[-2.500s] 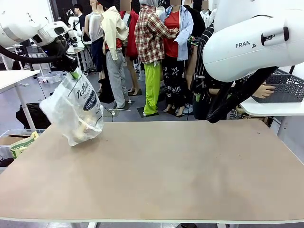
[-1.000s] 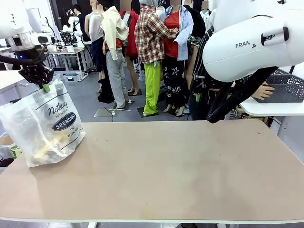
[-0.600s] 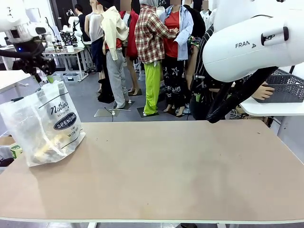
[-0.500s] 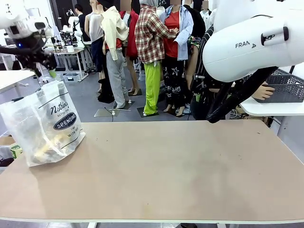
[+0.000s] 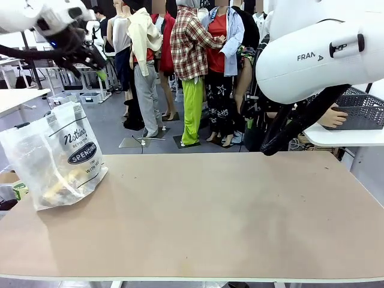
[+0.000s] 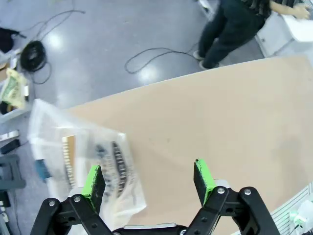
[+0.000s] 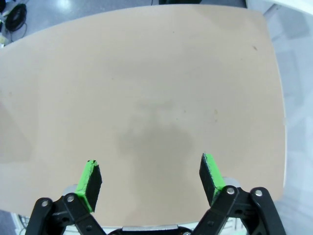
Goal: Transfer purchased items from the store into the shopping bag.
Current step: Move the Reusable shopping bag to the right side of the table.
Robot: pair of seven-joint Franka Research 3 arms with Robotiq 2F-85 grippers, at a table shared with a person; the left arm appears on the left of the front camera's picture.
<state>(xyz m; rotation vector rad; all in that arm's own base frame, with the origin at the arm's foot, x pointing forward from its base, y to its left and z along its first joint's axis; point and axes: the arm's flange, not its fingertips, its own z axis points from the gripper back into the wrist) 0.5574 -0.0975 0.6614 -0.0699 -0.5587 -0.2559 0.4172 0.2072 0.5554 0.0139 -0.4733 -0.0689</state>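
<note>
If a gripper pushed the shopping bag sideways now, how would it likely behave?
The shopping bag looks like thin, crinkled film, so it would probably buckle rather than slide cleanly. Its goods sit low at the base, so the slack top may flop over. It stands at the table edge and might slip off.

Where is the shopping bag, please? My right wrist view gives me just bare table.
Observer: The shopping bag sits slumped on the table's left end, its print facing the front camera.
Operator: Is the left arm holding it?
Observer: No. The left gripper hangs above the bag with its jaws open, holding nothing.
Operator: Is anything inside the bag?
Observer: Yes, tan-yellow items lie at its bottom.
</note>
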